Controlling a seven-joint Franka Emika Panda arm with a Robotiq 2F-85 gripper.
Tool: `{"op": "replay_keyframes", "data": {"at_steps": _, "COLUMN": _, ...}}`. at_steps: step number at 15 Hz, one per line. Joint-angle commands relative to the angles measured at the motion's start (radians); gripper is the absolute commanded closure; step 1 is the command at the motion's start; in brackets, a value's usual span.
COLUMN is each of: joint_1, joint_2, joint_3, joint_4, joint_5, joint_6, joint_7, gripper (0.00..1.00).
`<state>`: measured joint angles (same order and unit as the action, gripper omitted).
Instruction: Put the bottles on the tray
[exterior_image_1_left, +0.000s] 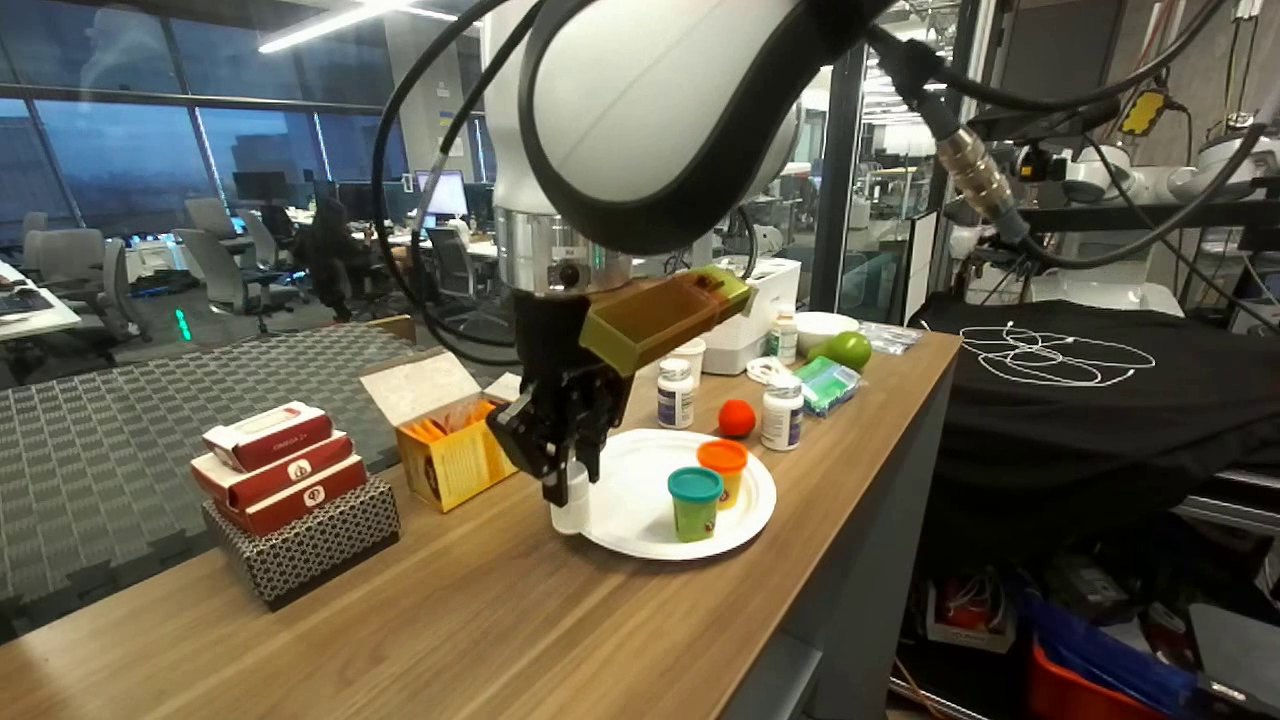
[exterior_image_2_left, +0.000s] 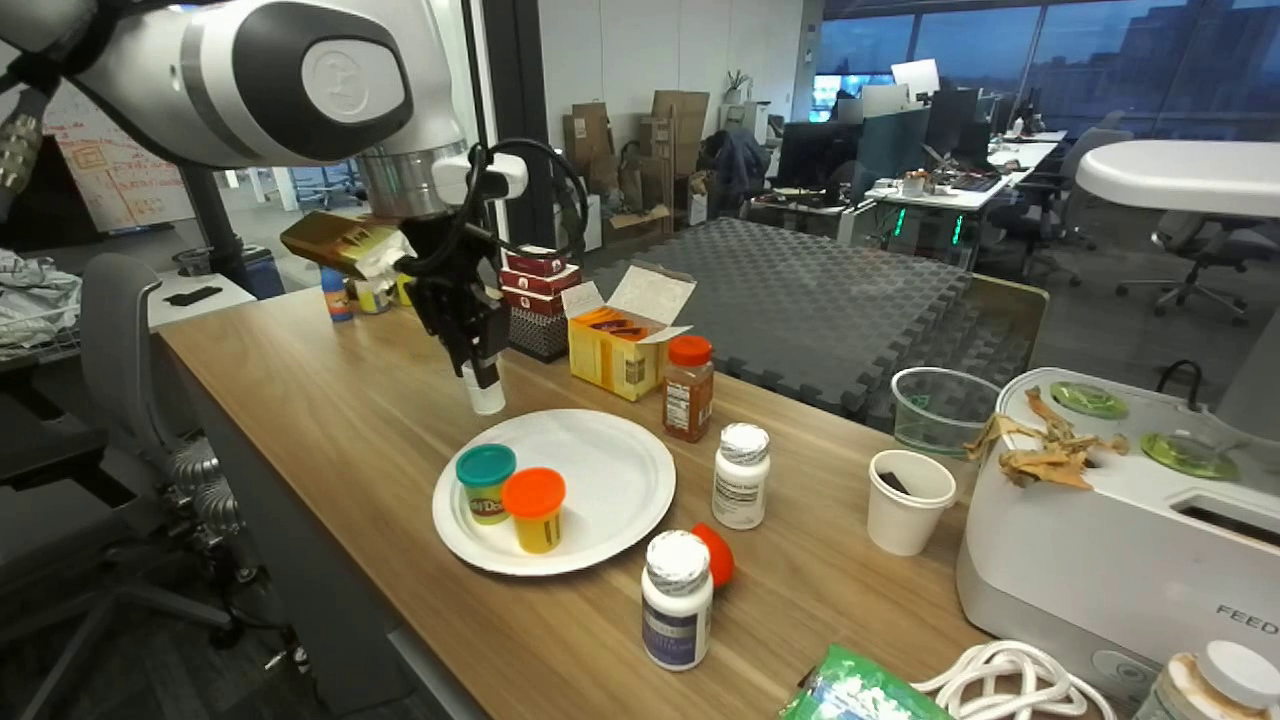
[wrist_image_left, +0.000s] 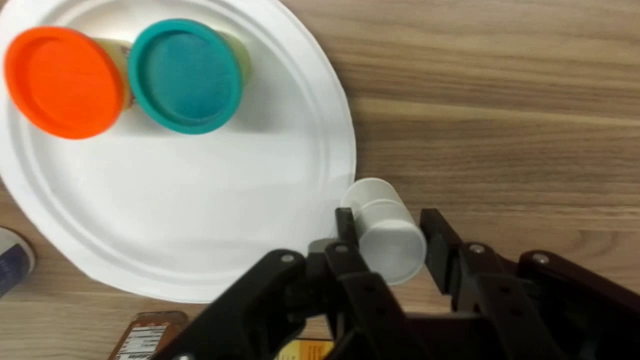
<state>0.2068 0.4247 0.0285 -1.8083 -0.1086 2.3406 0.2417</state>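
OK, white btl (wrist_image_left: 387, 232) btwn jaws, tight grip both sides, just beside rim of tray (wrist_image_left: 200, 190).

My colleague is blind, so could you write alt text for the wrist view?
A robot gripper holds a white bottle beside the edge of a round white plate. An orange-lidded tub and a teal-lidded tub stand on the plate, upper left; the tabletop is wooden.

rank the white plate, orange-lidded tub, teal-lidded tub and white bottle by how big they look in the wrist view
1. White plate, by far the largest, even cut off by the frame's edge
2. Orange-lidded tub and teal-lidded tub, too alike to rank
3. White bottle, the smallest here
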Motion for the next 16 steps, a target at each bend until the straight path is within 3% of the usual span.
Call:
{"op": "replay_keyframes", "data": {"at_steps": 1, "joint_1": -0.015, "joint_2": -0.098, "joint_3": -0.015, "joint_4": -0.078, "joint_5": -0.004, "joint_6": 0.003, "joint_7": 0.043, "gripper": 0.88}}
{"op": "replay_keyframes", "data": {"at_steps": 16, "joint_1": -0.061, "joint_2": -0.099, "joint_3": -0.008, "joint_4": -0.176, "joint_5": 0.026, "joint_6": 0.017, "joint_7": 0.023, "gripper": 0.88}}
